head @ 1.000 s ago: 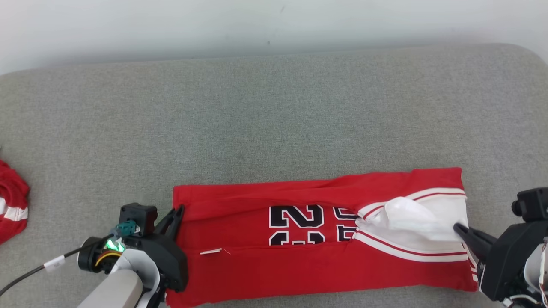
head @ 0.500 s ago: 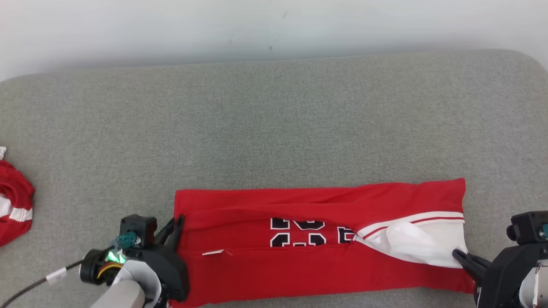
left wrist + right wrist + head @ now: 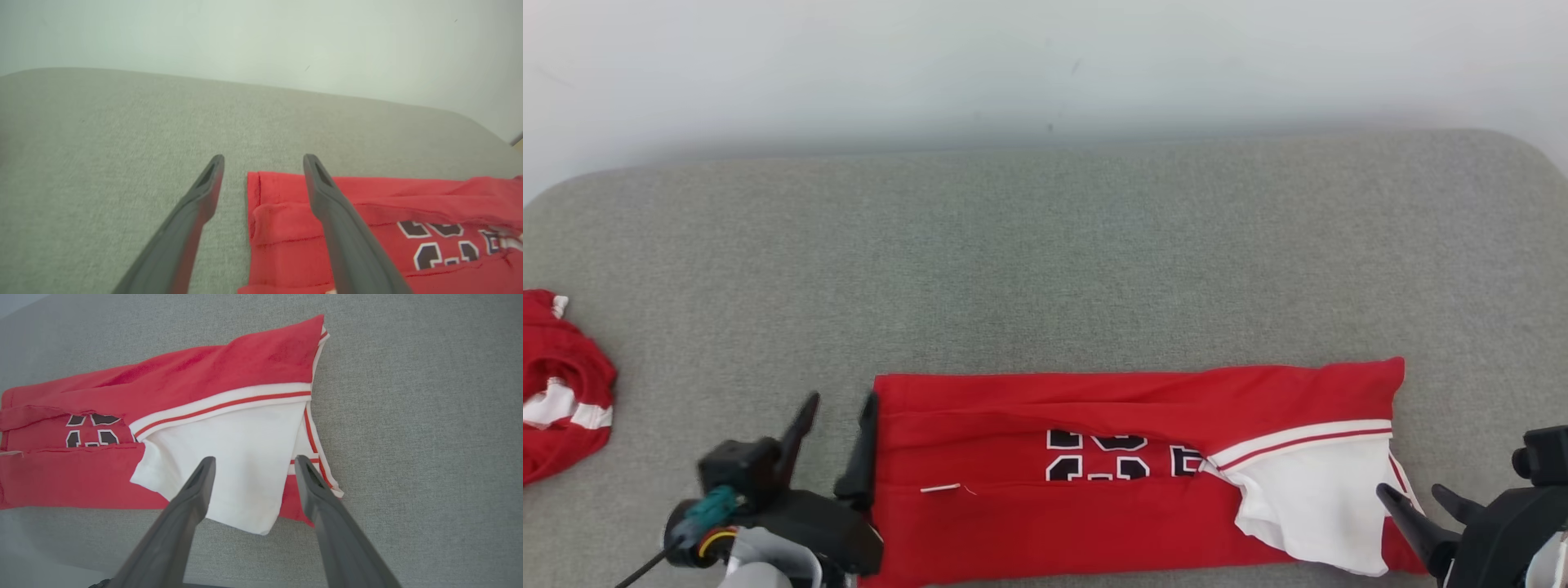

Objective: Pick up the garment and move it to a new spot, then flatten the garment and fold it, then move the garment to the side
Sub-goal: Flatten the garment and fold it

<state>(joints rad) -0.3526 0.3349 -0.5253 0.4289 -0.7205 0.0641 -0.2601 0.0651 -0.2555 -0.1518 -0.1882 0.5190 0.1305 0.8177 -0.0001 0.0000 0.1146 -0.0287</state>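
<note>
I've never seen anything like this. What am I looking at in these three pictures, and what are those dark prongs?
It is a two-armed robot folding clothes. The wide picture comes from a camera on its head, looking down at a grey padded surface. The other two come from cameras on its wrists, each looking along that arm's own two dark fingers. Those prongs are its grippers: the left gripper at one end of the garment, the right gripper at the other. The garment is a red jersey with white trim, folded into a long strip. Both grippers stand open and hold nothing. A second red garment lies crumpled at the far left.
</note>
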